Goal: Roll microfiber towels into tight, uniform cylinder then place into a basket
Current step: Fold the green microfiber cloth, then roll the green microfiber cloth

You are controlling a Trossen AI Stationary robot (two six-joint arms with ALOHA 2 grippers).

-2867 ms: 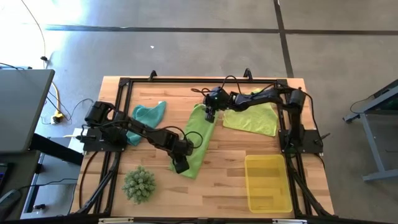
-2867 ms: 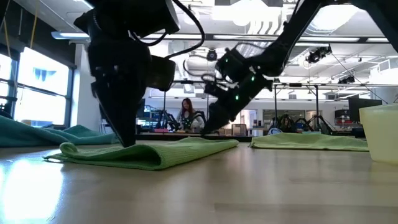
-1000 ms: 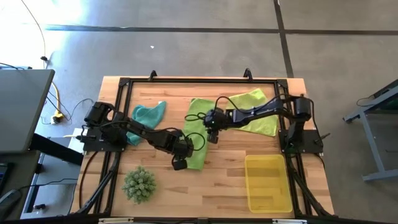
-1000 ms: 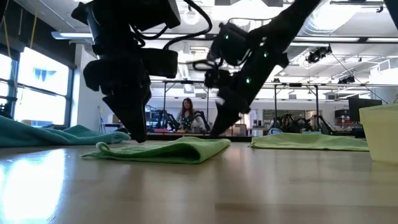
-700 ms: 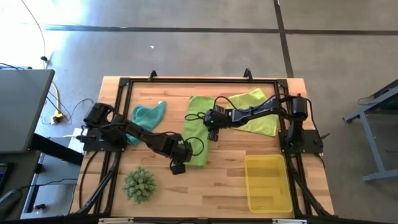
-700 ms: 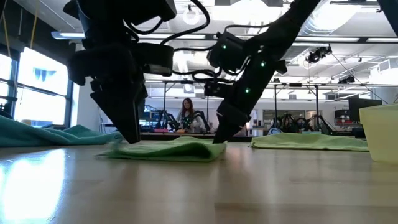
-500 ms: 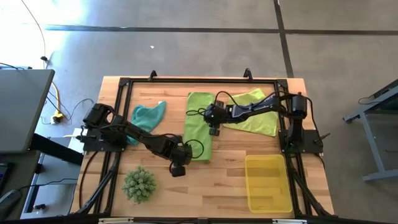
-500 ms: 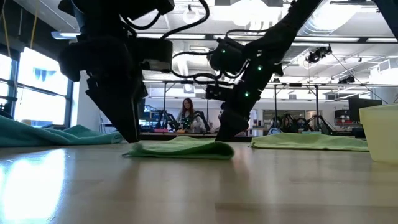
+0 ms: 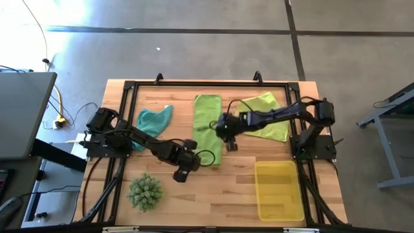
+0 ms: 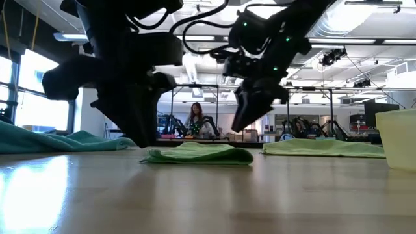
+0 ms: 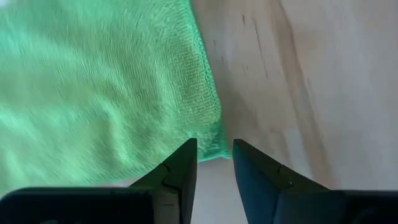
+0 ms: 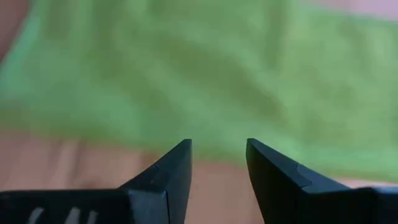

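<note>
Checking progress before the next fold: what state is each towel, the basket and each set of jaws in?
bright green towel: flat, folded strip, unrolled
teal towel: crumpled, loose
pale yellow-green towel: spread, unrolled
basket: empty
left gripper: jaws open, at the strip's corner
right gripper: jaws open, holding nothing

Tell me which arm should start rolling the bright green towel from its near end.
Left, probably. The left gripper hangs open just off the bright green towel's near corner, which shows right before its fingertips in the left wrist view. The right gripper, also open, is beside the towel's long right edge.
</note>
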